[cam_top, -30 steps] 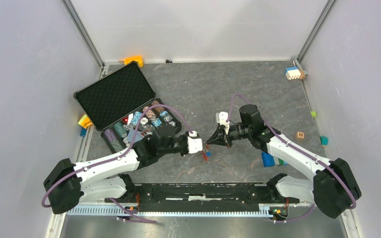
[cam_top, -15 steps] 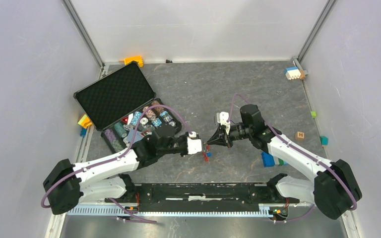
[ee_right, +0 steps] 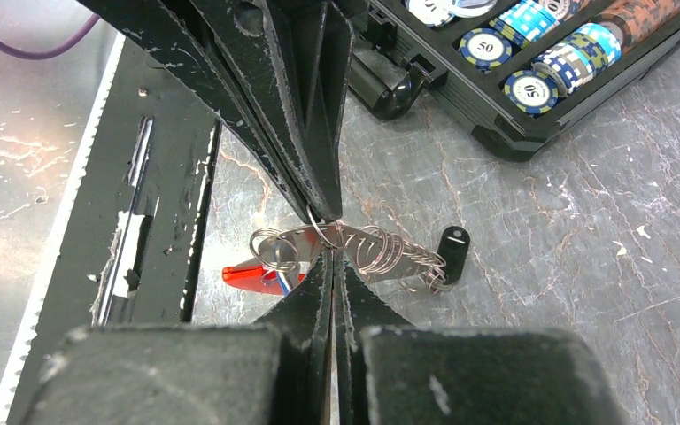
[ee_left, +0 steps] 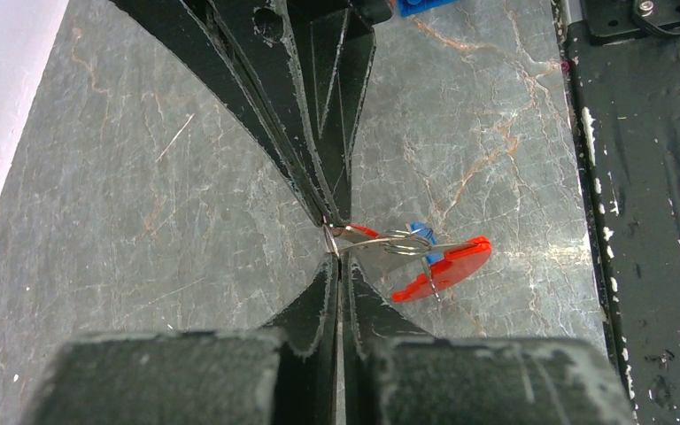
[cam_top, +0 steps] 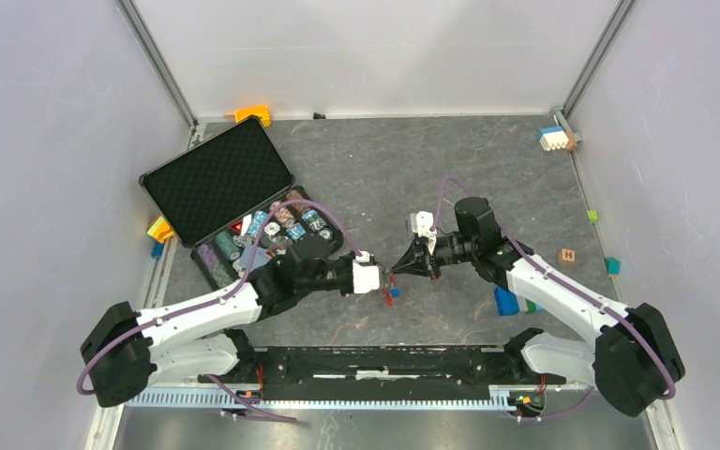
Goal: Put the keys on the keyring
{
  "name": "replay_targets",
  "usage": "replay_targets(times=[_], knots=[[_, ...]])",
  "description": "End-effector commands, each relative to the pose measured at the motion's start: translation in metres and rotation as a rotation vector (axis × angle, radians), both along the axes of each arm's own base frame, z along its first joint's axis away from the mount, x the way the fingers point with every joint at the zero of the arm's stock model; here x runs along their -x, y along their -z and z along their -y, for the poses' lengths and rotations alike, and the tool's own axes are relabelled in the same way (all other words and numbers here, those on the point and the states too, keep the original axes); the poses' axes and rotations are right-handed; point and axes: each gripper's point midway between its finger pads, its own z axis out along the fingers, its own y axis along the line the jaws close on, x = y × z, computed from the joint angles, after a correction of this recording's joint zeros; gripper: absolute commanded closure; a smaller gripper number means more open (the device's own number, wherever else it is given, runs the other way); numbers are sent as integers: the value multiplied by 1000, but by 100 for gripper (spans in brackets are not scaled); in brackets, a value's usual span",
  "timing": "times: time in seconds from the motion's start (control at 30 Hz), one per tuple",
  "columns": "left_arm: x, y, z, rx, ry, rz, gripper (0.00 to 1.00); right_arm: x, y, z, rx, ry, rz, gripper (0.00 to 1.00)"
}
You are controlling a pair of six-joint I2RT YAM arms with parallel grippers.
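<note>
Meeting tip to tip, left pincer (ee_left: 335,258) and right pincer (ee_right: 332,255) both clamp tight on the keyring (ee_right: 381,248) — it lies crosswise between them, keys (ee_left: 443,270) dangling off one end.

Grey marbled table (cam_top: 366,178), surface scratched. Left half: 1 open black case (cam_top: 216,178), lid laid back, tray filled with chips (cam_top: 272,230). Far edge, left of centre: 1 orange block (cam_top: 254,114). Far right corner: 1 white-and-blue block (cam_top: 554,138). Right side: 1 letter block (cam_top: 567,255), 1 blue block (cam_top: 505,301). Right edge: 1 green cube (cam_top: 592,216), 1 teal cube (cam_top: 612,265). Left edge, beside the case: 1 yellow block (cam_top: 160,229).
</note>
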Motion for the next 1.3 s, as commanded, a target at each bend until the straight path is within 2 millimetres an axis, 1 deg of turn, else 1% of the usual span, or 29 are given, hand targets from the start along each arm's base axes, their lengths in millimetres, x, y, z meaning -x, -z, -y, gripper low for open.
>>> replay_targets(times=[0.0,0.2,0.4,0.57,0.8,1.07,1.1,1.27], knots=[[9,-19,7,68,80,54,98,-11,-25,-4,-56,1,98,100],[8,-20,8,73,76,52,98,-9,-26,-4,-60,-8,96,100],[8,-19,8,70,79,46,98,-9,-37,-5,-79,-14,110,100],[10,-19,9,73,87,43,98,-10,-27,-4,-60,-4,95,100],[12,-21,7,85,103,39,98,-11,-20,-3,-40,0,98,100],[16,-22,6,104,128,26,98,-10,-24,-3,-48,-15,130,100],[16,-23,6,109,130,27,98,-8,-21,-1,-39,-16,115,100],[16,-25,6,120,135,18,98,-4,-21,-2,-44,-32,99,97]])
